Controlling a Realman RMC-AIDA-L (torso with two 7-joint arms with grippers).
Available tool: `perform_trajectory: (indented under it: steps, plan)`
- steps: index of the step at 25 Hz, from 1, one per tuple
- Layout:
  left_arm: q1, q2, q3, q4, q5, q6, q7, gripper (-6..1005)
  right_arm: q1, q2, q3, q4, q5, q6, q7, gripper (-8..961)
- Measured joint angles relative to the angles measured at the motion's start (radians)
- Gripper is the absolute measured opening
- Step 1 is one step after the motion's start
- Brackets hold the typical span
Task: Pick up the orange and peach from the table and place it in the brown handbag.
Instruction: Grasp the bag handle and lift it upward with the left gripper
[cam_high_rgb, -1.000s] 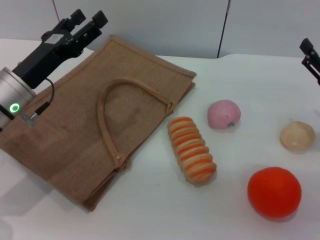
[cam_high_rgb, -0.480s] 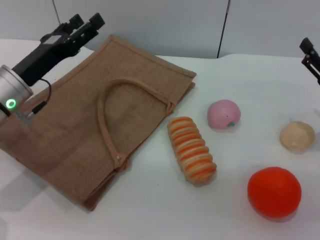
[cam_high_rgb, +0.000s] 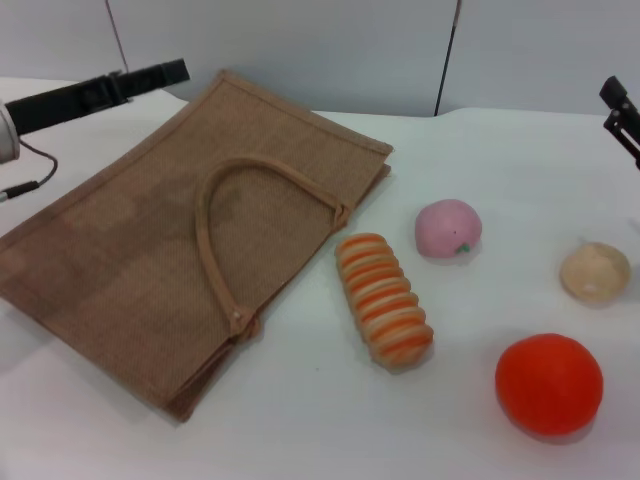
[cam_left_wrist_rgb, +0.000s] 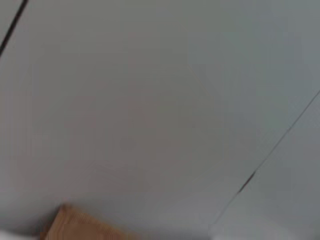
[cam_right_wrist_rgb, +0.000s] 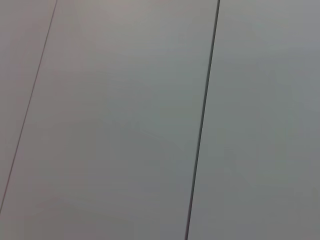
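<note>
While the brown handbag (cam_high_rgb: 190, 240) lies flat, we see the orange (cam_high_rgb: 549, 384) at 5 o'clock, the peach (cam_high_rgb: 448, 228) at centre; both grippers' fingers cannot be judged.

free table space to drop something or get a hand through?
Bare table runs along the near edge, from the brown handbag to the orange; more lies behind the peach. Crowded: the striped ridged item, peach, beige ball and orange cluster on the right half.
</note>
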Motion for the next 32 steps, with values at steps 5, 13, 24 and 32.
perform_trajectory:
  steps: [5, 13, 24, 32]
  plan:
    - [-0.085, 0.021, -0.001, 0.078, 0.329, 0.053, -0.198, 856, -0.001, 0.000, 0.000, -0.001, 0.000, 0.000, 0.000, 758]
    - [-0.196, 0.001, -0.001, 0.096, 0.653, 0.191, -0.251, 856, -0.002, 0.000, 0.000, -0.001, 0.000, 0.000, 0.000, 757]
    - [-0.240, -0.101, 0.089, 0.089, 0.771, 0.371, -0.136, 855, -0.006, 0.000, 0.005, 0.000, 0.001, 0.000, 0.000, 757]
    - [-0.246, -0.106, 0.118, 0.045, 0.716, 0.410, -0.046, 855, -0.004, -0.001, 0.005, 0.001, 0.002, 0.000, 0.000, 756]
